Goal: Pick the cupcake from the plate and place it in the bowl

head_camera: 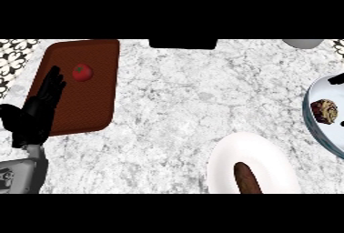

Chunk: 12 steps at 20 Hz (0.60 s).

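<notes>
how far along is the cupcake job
The cupcake lies in the blue-rimmed dish at the right edge; plate or bowl, I cannot tell. If bowl, placing is done; if plate, lifting and moving to the white dish remain. The left hand rests open over the tray.

plate [321,133], far right of left hand [33,116]: cut by edge | right hand [338,78] over its rim: only a black tip shows | bowl [232,154] below-right: bottom cut off
</notes>
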Each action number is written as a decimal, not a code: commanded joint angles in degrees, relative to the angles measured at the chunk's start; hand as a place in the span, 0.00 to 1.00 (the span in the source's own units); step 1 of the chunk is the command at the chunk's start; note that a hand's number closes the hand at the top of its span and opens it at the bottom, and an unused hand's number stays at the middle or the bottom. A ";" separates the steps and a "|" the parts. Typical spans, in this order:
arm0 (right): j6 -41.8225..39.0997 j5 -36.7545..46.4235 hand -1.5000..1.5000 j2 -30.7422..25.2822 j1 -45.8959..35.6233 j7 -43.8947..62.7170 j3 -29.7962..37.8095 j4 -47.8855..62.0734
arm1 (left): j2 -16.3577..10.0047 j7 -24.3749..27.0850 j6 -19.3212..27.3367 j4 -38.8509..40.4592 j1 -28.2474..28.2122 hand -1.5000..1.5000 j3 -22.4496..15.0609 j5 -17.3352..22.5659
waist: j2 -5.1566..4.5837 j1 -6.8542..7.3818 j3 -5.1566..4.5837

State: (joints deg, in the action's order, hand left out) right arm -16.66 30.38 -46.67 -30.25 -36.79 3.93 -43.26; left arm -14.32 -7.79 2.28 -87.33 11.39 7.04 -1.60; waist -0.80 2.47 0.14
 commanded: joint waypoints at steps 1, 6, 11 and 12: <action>-1.36 1.68 0.00 2.28 -6.70 -6.38 -0.93 11.77 | -0.56 -0.53 -0.40 -1.76 -0.57 0.50 -0.10 -0.32 | -0.04 0.65 0.05; -15.65 -13.36 0.00 3.00 -8.84 -6.53 10.04 16.37 | 0.42 -0.13 0.82 0.12 0.94 0.50 0.01 -0.66 | -0.05 -0.54 0.11; -25.15 -23.56 0.00 -0.88 -13.47 0.66 18.45 23.71 | 1.24 0.20 0.22 -1.88 -1.97 0.50 -0.97 -0.44 | 0.17 0.07 0.10; -27.91 -23.85 0.00 -3.41 -12.82 0.26 18.68 25.19 | 0.57 0.32 0.24 -0.26 -0.26 0.50 0.11 -0.10 | -0.19 -0.42 0.14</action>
State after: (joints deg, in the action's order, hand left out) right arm -32.64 11.73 -46.58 -41.00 -34.97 18.16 -23.95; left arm -13.77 -7.45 2.70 -87.87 10.72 6.95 -2.01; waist -0.77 2.08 0.24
